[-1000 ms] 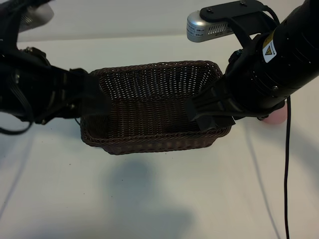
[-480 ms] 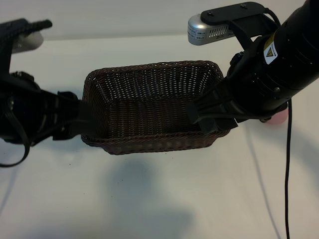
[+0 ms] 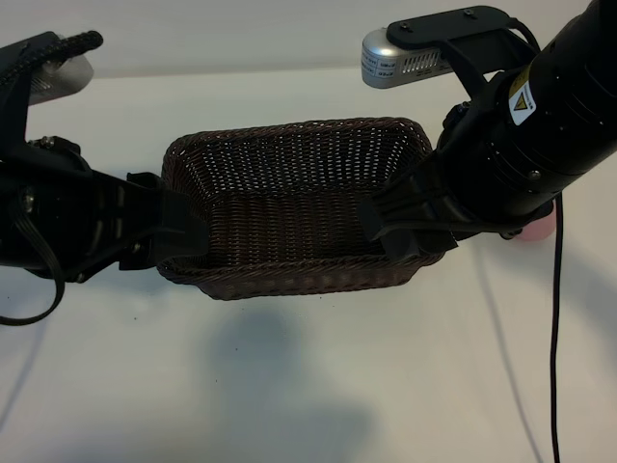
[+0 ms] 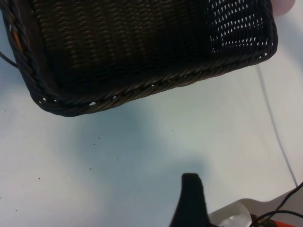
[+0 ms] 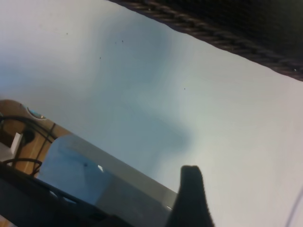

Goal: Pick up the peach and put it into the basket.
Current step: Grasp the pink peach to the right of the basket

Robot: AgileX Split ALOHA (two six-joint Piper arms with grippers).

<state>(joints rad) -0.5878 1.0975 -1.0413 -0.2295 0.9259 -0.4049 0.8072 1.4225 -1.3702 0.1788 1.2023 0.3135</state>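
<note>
The dark-brown wicker basket (image 3: 289, 127) stands mid-table, with nothing showing inside it. Only a pale-pink sliver of the peach (image 3: 536, 230) shows on the table to the basket's right, behind my right arm; a corner of the peach (image 4: 289, 4) also shows past the basket (image 4: 142, 90) in the left wrist view. My left gripper (image 3: 183, 228) hovers at the basket's left end, open and holding nothing. My right gripper (image 3: 407, 228) hangs over the basket's right front corner, open and holding nothing. Each wrist view shows just one dark finger (image 4: 191, 191) (image 5: 191, 184) above bare table.
A black cable (image 3: 554, 328) hangs down at the right. A silver camera housing (image 3: 397, 56) juts from the right arm above the basket's far corner. White tabletop (image 3: 289, 386) spreads in front of the basket. The right wrist view shows the basket rim (image 5: 213, 35) and the table's edge (image 5: 118, 175).
The left arm drew back from the basket's left end, then edged toward it again, a little lower. The right arm, basket and peach have hardly moved.
</note>
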